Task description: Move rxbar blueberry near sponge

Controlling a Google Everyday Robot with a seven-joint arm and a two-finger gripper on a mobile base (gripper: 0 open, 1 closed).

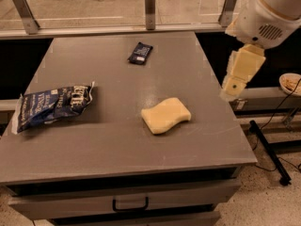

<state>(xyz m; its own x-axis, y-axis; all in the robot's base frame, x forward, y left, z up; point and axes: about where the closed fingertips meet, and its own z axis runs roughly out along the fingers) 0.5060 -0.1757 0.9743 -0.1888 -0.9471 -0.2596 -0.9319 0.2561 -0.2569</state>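
Observation:
The rxbar blueberry [140, 53], a small dark navy wrapper with a white label patch, lies flat at the far middle of the grey table [117, 145]. The sponge [166, 115], pale yellow with wavy sides, lies nearer the front, right of centre, well apart from the bar. My gripper [233, 86] hangs at the end of the cream arm over the table's right edge. It is to the right of the sponge, above the surface, and touches nothing.
A large blue-and-white chip bag [51, 106] lies at the left of the table. A glass railing with metal posts [150, 8] runs along the far edge. A drawer handle [130, 204] is below the front. A bowl [290, 83] and floor cables [270, 149] are at the right.

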